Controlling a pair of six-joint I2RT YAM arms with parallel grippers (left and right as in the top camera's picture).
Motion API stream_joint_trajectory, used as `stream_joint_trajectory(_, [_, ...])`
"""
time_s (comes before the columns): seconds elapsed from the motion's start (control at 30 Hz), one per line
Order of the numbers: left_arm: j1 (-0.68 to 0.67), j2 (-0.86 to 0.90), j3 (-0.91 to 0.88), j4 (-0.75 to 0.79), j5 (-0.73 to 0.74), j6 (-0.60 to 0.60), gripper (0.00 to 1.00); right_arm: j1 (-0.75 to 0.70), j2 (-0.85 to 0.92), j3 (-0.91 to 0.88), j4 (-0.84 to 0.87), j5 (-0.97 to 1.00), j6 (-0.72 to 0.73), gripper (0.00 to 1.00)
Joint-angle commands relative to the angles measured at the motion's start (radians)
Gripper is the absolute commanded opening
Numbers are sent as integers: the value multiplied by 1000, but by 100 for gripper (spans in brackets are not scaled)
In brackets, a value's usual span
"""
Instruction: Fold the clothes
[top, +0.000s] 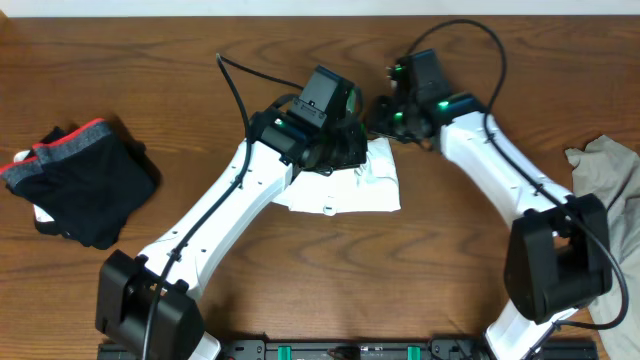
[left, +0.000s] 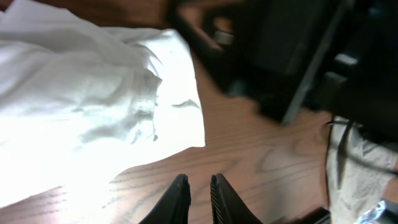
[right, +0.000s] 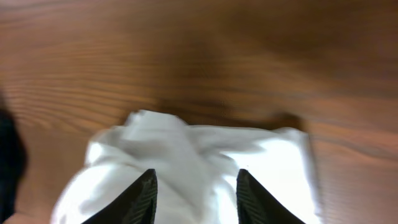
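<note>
**Q:** Where is the white T-shirt lying, and how is it running?

**A:** It is lying bunched and partly folded at the middle of the table, a little toward the far edge. Its long axis is running left to right, parallel to that edge. Which end is the collar cannot be told.

**Q:** How are the jaws standing?

**A:** The left gripper is hovering over bare wood, jaws all but together and holding nothing. The shirt's edge is lying just ahead of the tips, to the left in the wrist view. The right gripper is standing with jaws apart, hovering above the shirt's far edge — no cloth between them yet.

**Q:** Which arm is nearer?

**A:** The right, by judgement — it is sitting over cloth, so closing there and drawing across the long axis looks the likely fold.
</note>
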Motion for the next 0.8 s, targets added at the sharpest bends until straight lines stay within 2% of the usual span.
stream_joint_trajectory(0.0, [36, -5, 12, -11, -16, 71, 15, -67, 5, 10, -57, -29, -72, 41])
stream_joint_trajectory(0.17, [140, -17, 12, -98, -156, 108, 16, -122, 5, 10, -156, -346, -245, 50])
stream_joint_trajectory(0.3, [236, -17, 12, -161, -190, 134, 16, -98, 5, 9, -264, -404, -355, 66])
stream_joint_trajectory(0.47, [317, -17, 12, -207, -190, 133, 16, -24, 10, -27, -230, -403, -351, 72])
stream_joint_trajectory(0.67, [334, -17, 12, -220, -190, 136, 16, 52, 60, -58, -149, -404, -276, 72])
stream_joint_trajectory(0.77, [334, -17, 12, -223, -190, 136, 16, 85, 97, -58, -119, -404, -251, 68])
